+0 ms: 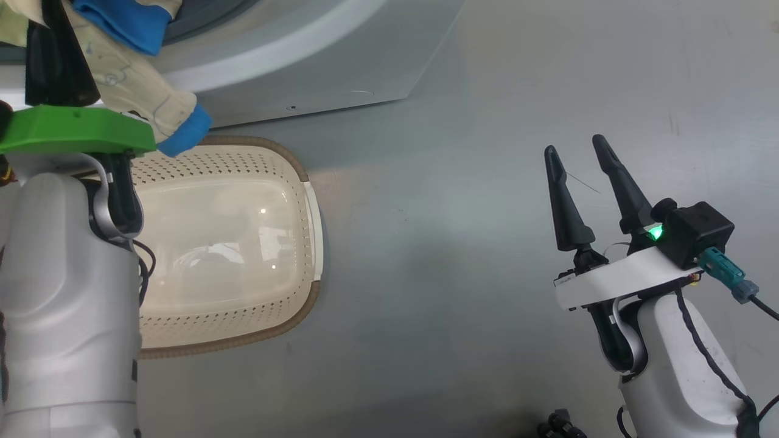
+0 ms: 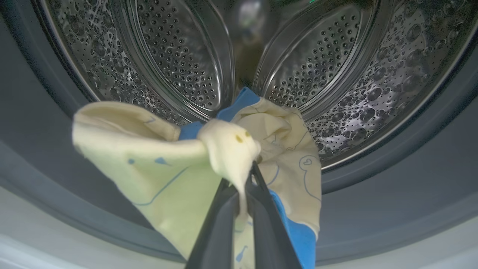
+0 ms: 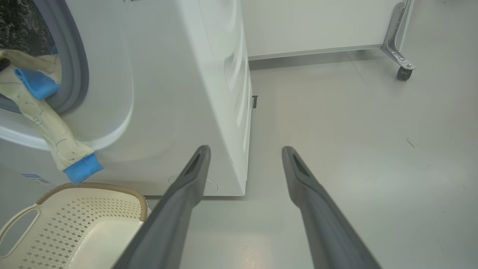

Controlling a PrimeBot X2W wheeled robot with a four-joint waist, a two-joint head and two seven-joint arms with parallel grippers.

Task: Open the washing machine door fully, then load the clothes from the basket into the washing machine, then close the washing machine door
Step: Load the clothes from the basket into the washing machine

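My left claw [image 2: 249, 172] is pinched shut on a bunched fold of the garment [image 2: 164, 160], held at the mouth of the drum [image 2: 179, 56]. One cuff [image 3: 83, 168] hangs outside below the drum, over the basket [image 1: 307, 207]. Cloth looks soft, light, floppy (drapes, could snag on the gasket [image 2: 373, 186]), so a bunched grip suits, ideally nearer its middle. My right claw [image 1: 575, 146] gapes wide, empty, well right of the drum. Hidden: pinch point buried in cloth, drum floor behind garment, basket part under my forearm [image 1: 61, 292].
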